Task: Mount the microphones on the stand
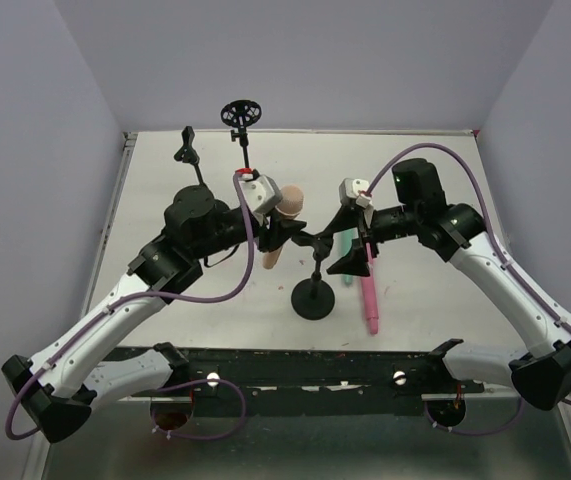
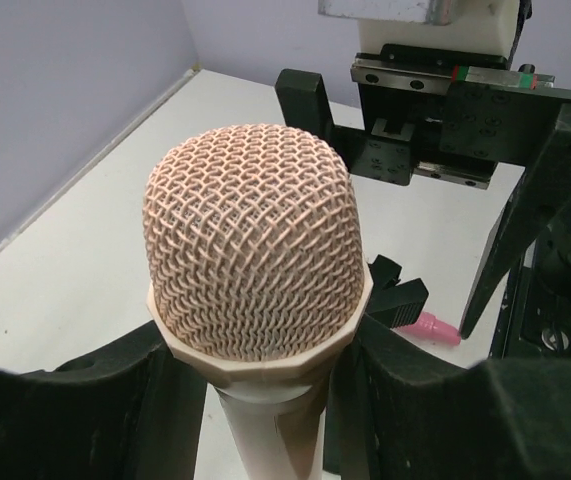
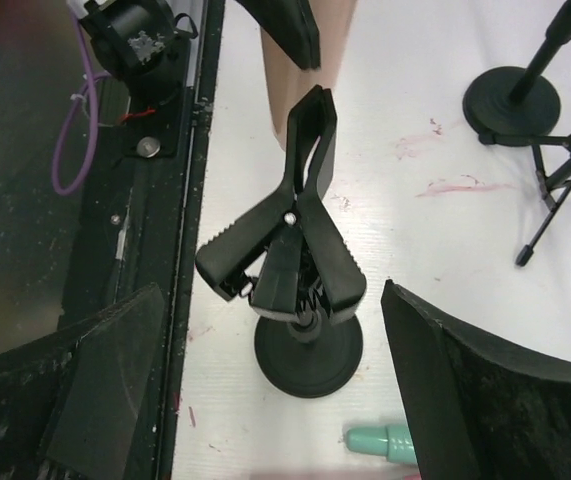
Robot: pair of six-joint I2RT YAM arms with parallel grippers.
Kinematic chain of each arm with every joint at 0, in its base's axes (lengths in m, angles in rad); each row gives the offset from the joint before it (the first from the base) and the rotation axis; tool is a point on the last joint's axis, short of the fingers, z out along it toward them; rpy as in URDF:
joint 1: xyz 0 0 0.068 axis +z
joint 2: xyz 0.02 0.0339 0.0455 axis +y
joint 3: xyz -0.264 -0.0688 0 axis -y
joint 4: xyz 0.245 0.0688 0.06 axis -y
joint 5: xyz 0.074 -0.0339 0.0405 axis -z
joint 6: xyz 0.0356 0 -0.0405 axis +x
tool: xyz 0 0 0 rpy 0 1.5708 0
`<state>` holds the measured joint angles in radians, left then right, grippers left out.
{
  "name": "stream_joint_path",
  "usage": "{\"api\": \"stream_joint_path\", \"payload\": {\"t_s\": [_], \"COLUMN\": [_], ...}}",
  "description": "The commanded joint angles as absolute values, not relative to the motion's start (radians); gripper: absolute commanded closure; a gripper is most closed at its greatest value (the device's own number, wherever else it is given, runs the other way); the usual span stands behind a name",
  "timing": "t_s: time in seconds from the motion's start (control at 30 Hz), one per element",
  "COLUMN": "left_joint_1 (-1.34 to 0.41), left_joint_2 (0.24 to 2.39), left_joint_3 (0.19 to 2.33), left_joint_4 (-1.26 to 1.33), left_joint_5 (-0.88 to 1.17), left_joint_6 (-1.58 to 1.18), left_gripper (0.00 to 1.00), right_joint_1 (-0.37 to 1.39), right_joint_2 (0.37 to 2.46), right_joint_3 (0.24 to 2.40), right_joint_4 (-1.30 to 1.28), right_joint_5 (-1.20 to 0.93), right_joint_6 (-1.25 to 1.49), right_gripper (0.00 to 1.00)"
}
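Mid-frame, our left claw [image 2: 265, 405] clamps the peach mic [image 2: 255, 240]; our right claw [image 3: 290, 395] stands apart near the clip [image 3: 300, 200].

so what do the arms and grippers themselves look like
The left arm and right arm match: white shells on the long links, black housings at the joints, a purple cable looping along each. Small green lights show on the right one. The left gripper and right gripper each have a pale grey-white block at the wrist and two broad matte black fingers, scuffed with dust.
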<state>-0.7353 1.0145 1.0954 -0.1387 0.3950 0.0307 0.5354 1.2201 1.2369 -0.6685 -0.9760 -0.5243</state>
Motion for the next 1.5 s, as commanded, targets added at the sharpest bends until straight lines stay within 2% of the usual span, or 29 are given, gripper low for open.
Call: {"api": "stream_joint_path", "payload": {"t_s": [0.0, 0.23, 0.67, 0.8, 1.03, 1.07, 1.13, 1.2, 1.33, 1.47], "left_joint_1": [-0.736, -0.736, -0.736, -0.736, -0.736, -0.735, -0.735, -0.738, -0.735, -0.736], "left_joint_2": [0.927, 0.838, 0.804, 0.819, 0.850, 0.853, 0.861, 0.870, 0.891, 0.917], "left_joint_3": [1.051, 1.002, 0.963, 0.971, 0.982, 0.983, 0.986, 0.992, 1.008, 1.019], "left_joint_4": [-0.064, -0.060, -0.032, -0.026, -0.015, -0.014, -0.008, -0.006, -0.006, 0.021], "left_joint_5": [0.313, 0.272, 0.258, 0.256, 0.258, 0.256, 0.259, 0.262, 0.264, 0.307], "left_joint_6": [0.018, 0.006, -0.040, -0.038, -0.034, -0.034, -0.032, -0.034, -0.021, -0.015], "left_gripper": [1.00, 1.00, 1.00, 1.00, 1.00, 1.00, 1.00, 1.00, 1.00, 1.00], "right_joint_1": [0.517, 0.518, 0.575, 0.580, 0.589, 0.591, 0.592, 0.591, 0.591, 0.591], "right_joint_2": [1.184, 1.196, 1.247, 1.244, 1.253, 1.253, 1.249, 1.241, 1.220, 1.218], "right_joint_3": [1.239, 1.262, 1.313, 1.313, 1.322, 1.322, 1.321, 1.318, 1.313, 1.305], "right_joint_4": [-0.666, -0.637, -0.627, -0.630, -0.630, -0.634, -0.641, -0.653, -0.673, -0.680], "right_joint_5": [-0.927, -0.922, -0.911, -0.903, -0.910, -0.910, -0.911, -0.913, -0.913, -0.914], "right_joint_6": [-0.467, -0.367, -0.367, -0.376, -0.391, -0.394, -0.406, -0.422, -0.457, -0.476], "right_gripper": [0.00, 0.00, 0.02, 0.17, 0.30, 0.35, 0.55, 0.69, 0.82, 0.88]}}
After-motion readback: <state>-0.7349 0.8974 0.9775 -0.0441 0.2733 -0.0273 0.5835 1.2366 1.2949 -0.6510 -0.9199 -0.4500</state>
